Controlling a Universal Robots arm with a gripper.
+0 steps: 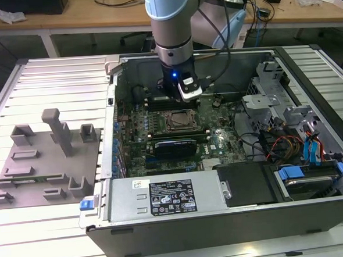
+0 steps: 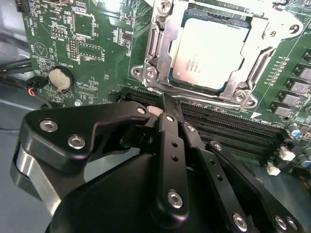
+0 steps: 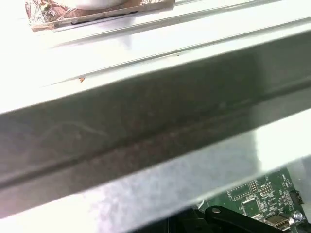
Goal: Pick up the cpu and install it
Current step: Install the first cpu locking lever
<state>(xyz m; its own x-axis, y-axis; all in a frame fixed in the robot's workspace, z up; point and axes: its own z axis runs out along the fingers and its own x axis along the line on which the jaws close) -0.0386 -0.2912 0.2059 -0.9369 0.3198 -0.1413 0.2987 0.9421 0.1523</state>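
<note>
Cpu sits seated in the metal socket frame on the green motherboard in the exterior view, inside the open computer case, whose white label on the power supply is too small to read; the gripper hangs just beyond the socket, near the case's far wall. In the second wrist view the cpu shows faint print that cannot be made out, while the gripper has its black fingers pressed together on nothing, beside the memory slots. In the first wrist view a grey case wall runs close across, with a corner of motherboard below it.
</note>
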